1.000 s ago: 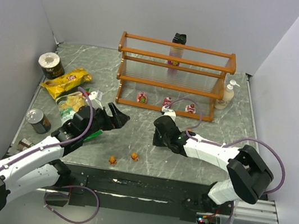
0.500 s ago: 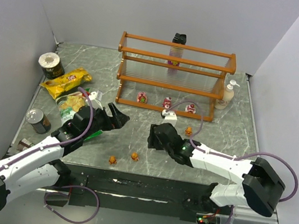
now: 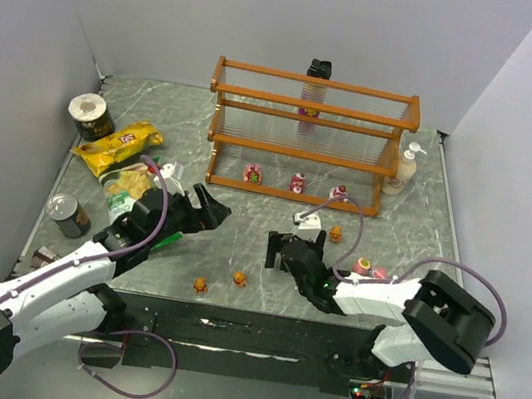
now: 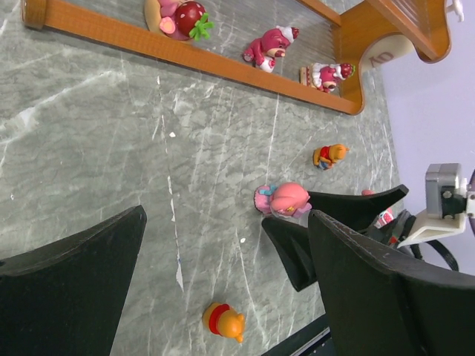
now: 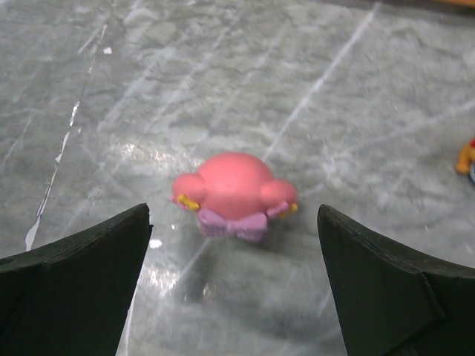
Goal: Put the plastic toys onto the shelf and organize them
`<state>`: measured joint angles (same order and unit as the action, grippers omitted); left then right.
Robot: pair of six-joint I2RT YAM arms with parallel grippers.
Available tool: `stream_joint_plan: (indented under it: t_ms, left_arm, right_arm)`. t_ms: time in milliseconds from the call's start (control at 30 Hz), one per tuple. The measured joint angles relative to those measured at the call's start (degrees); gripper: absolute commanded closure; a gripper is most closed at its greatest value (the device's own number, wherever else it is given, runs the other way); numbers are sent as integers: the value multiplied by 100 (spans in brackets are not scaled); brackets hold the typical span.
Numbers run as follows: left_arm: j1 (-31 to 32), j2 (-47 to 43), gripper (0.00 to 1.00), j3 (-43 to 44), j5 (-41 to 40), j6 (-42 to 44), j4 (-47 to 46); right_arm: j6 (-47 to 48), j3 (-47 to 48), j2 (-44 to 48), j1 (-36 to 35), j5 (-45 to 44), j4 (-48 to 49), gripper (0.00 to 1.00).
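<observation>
The shelf (image 3: pixel 277 192) stands at upper centre of the overhead view. Three pink toys (image 3: pixel 298 181) are set in a spaced row on its lowest tier, so about a third of the task is judged done. A small pink patch is seen through the middle tier. Whether it is a toy or part of the dark-topped object (image 3: pixel 319 68) behind the shelf cannot be told.

The right gripper (image 3: pixel 278 254), at lower centre, is spread wide and grasps nothing. A round pink toy (image 5: pixel 231 194) lies on the table between its fingers, touched by neither. The left gripper (image 3: pixel 212 209), left of centre, is likewise fully spread and empty.

Six toys are left on the table:
- the round pink one at the right gripper
- two more pink figures (image 3: pixel 362 266) beside the right arm, at lower right
- one orange toy (image 3: pixel 335 234) between that arm and the shelf
- two orange toys (image 3: pixel 201 284) near the bottom edge, at centre

The upper tiers are barely used, so room for sorting by colour is judged ample.

Around the work, two chip bags (image 3: pixel 118 146) lie at the left. The cans (image 3: pixel 67 215) are placed near them, well apart from any route to the shelf. A pump bottle (image 3: pixel 404 171) stands just beside the shelf's right end. The purple cable (image 3: pixel 353 213) of the right arm loops in front of the lowest tier. That cable, and the lone orange toy near it, are judged the likeliest things to be snagged or knocked.
</observation>
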<state>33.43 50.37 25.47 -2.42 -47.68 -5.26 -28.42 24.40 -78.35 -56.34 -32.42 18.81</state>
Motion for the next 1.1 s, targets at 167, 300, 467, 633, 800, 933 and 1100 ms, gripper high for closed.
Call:
stream_joint_plan:
  t_ms: [167,300,467,633,800,933,1100]
  left_arm:
    - [0,11,4,0,-2,0,-7]
    - [0,50,4,0,-2,0,-11]
    - [0,103,4,0,-9,0,-7]
    - [0,103,4,0,-50,0,-7]
    - [0,125,4,0,-50,0,-4]
    - [0,129,4,0,-50,2,-9]
    - [0,157,4,0,-50,2,-11]
  right_arm:
    - [452,-188,-610,-4,-20,1211,6]
    - [590,-601,-1102,-59,-216,2304,9]
    - [643,-796,-1668,-201,-695,3462,10]
    - [737,-796,-2048,-251,-866,4076,17]
    - [728,-723,-2184,-251,-986,4162,33]
    - [682,-566,-2201,-251,-1032,3958,53]
    - [688,-501,-2197,-251,-1038,3829,74]
